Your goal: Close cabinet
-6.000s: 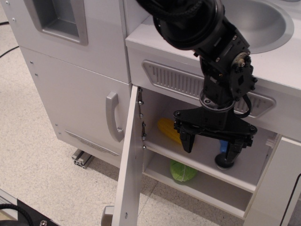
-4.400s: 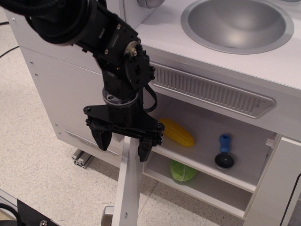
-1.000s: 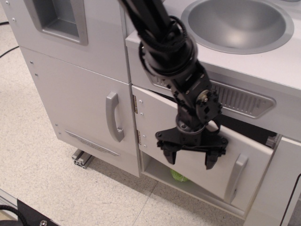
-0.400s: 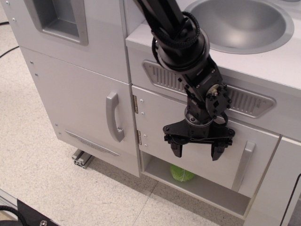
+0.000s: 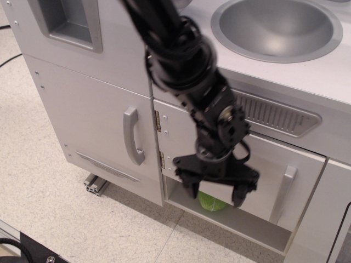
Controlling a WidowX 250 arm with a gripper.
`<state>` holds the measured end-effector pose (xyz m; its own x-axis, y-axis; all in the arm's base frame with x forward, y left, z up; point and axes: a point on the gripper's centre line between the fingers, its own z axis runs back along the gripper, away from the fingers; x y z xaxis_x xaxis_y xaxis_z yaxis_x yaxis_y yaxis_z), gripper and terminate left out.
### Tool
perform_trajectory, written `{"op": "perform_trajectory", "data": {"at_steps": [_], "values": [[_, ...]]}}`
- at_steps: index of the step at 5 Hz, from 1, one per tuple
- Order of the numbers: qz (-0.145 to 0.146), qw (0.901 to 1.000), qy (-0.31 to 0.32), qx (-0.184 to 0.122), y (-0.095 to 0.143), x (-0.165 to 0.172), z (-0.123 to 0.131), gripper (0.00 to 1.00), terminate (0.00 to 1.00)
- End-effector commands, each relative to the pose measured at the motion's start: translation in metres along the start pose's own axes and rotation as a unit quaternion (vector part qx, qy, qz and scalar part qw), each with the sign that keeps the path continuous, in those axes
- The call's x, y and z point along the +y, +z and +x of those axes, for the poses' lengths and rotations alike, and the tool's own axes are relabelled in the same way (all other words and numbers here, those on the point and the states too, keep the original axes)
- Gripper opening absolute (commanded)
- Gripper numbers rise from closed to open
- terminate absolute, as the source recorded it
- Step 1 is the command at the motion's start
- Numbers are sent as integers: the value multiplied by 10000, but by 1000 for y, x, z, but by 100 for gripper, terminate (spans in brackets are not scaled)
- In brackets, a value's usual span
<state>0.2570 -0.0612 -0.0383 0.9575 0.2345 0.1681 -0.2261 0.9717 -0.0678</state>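
The cabinet door [image 5: 274,164], small, white and squarish, lies flat against the front of the cabinet under the counter. Its pale grey bar handle [image 5: 283,185] stands at its right edge and its metal hinges [image 5: 159,121] at its left. My black gripper [image 5: 215,192] hangs open and empty in front of the door's lower left part, fingers pointing down. A gap below the door shows the bottom of the compartment with a green round thing [image 5: 211,201] in it. The inner shelf is hidden behind the door.
A taller white door with a grey handle [image 5: 131,135] stands to the left, below a recessed grey-framed panel [image 5: 68,22]. A metal sink bowl [image 5: 277,26] sits in the counter above. Another white door edge [image 5: 326,219] is at the right. Speckled floor lies in front.
The door swung from wide open to shut against the cabinet. Since a moment ago my gripper has drawn back from the door, down and to the left.
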Motion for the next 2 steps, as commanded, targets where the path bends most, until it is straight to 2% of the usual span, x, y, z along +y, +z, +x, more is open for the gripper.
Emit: {"op": "perform_trajectory", "data": {"at_steps": [1,2], "values": [[-109,9995,-168,-229,19,4,7,100,0],[-109,9995,-168,-229,19,4,7,100,100]]}}
